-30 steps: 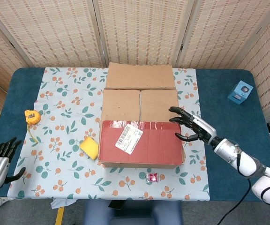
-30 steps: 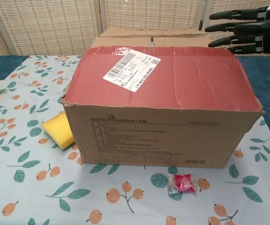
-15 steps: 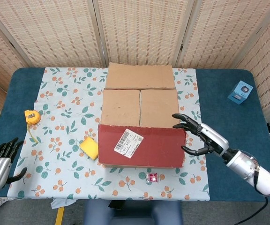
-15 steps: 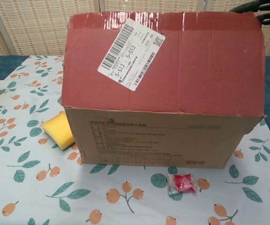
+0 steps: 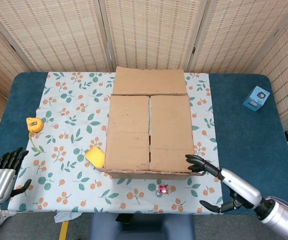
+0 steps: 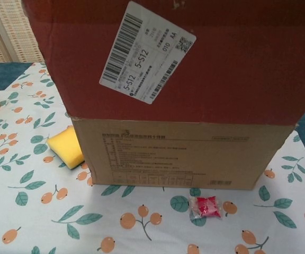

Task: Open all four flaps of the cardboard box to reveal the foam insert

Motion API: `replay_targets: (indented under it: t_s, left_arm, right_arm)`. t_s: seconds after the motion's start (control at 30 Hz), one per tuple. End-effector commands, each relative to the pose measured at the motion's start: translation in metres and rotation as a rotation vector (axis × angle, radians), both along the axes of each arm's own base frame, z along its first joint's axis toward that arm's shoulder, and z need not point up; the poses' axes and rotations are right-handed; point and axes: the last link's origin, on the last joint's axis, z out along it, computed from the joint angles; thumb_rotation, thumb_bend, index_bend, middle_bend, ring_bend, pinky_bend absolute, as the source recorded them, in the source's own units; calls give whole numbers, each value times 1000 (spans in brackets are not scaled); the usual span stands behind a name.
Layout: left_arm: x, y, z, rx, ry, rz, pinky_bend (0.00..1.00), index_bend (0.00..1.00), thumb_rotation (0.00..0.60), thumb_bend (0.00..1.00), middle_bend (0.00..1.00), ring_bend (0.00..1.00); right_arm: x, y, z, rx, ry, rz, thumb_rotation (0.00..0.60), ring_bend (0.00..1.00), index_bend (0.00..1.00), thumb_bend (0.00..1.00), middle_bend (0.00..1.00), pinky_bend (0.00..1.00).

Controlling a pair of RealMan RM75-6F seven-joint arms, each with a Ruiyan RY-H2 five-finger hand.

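Cardboard box (image 6: 184, 153) with its red-taped front flap (image 6: 237, 69) raised, bearing a barcode label (image 6: 146, 51); yellow sponge (image 6: 68, 146) at left, red wrapped item (image 6: 205, 207) in front.

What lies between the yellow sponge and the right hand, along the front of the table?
In the head view, the small red wrapped item lies between the yellow sponge and the right hand.
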Motion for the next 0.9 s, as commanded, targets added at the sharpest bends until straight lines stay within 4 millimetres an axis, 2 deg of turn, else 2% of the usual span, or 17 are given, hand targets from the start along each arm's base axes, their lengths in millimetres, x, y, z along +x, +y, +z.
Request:
replay_targets:
  t_s: [0.03, 0.2, 0.33, 0.47, 0.57, 0.67, 0.73, 0.83, 0.9]
  left_arm:
    - [1, 0, -1, 2, 2, -1, 0, 0, 600, 378, 0, 0]
    - [2, 0, -3, 1, 10, -3, 0, 0, 600, 378, 0, 0]
    - [3, 0, -4, -2, 12, -5, 0, 0, 600, 378, 0, 0]
    - [3, 1, -4, -7, 9, -7, 0, 0, 600, 378, 0, 0]
    - [3, 1, -4, -8, 5, -8, 0, 0, 600, 378, 0, 0]
    - [3, 0, -3, -7, 2, -9, 0, 0, 600, 378, 0, 0]
    - [2, 0, -2, -4, 1, -8, 0, 0, 600, 378, 0, 0]
    - [1, 0, 0, -1, -9, -3, 0, 0, 600, 378, 0, 0]
    - [0, -1, 1, 0, -16, 0, 0, 0, 600, 378, 0, 0]
  right_arm:
    - [-7, 23, 0, 6, 48, 12, 600, 134, 54, 412, 19, 176]
    - [-20, 39, -6, 23, 101, 2, 600, 119, 54, 412, 5, 173]
    - [-26, 37, -10, 5, 127, 0, 600, 108, 53, 412, 0, 146]
    - [-19, 17, -11, -124, 197, 49, 600, 98, 90, 412, 0, 72]
    - [-5, -8, -12, -290, 291, 124, 600, 92, 190, 413, 4, 13]
    - [10, -33, -16, -415, 401, 196, 594, 72, 292, 412, 8, 0]
    - [19, -49, -19, -480, 473, 247, 558, 58, 319, 411, 8, 0]
    - [37, -74, -26, -570, 583, 331, 405, 40, 360, 417, 8, 0]
    - [50, -88, -33, -603, 636, 377, 353, 33, 385, 437, 8, 0]
